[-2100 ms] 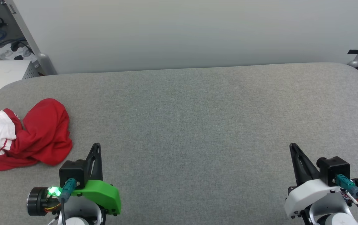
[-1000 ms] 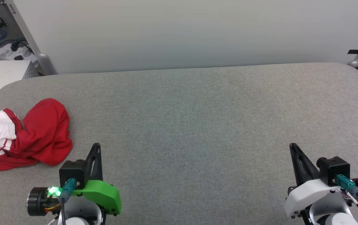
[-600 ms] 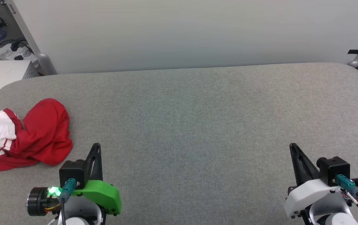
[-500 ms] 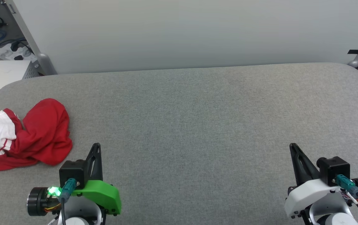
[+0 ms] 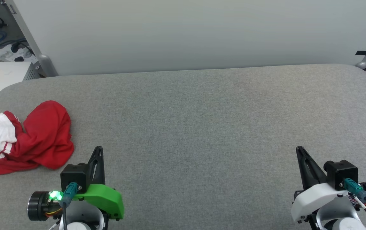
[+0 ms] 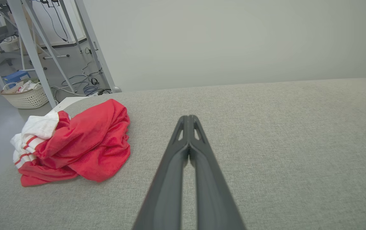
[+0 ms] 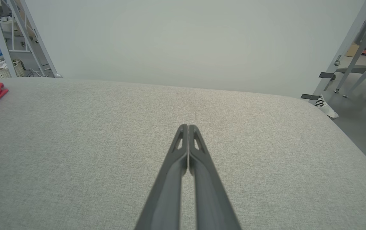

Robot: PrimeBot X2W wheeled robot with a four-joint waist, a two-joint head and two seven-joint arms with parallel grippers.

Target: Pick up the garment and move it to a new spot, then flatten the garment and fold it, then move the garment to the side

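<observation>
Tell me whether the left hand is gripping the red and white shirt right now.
No, the left hand is shut on nothing above the grey surface, and the garment lies crumpled well apart from it.

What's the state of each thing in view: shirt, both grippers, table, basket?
garment: crumpled in a heap near the table's left edge, unheld, not flattened or folded.
left gripper: shut, empty, apart from the garment, just right of it.
right gripper: shut, empty, above bare cloth far from the garment.
table: grey fabric top, smooth.
basket: on the floor past the table, with items inside.
</observation>
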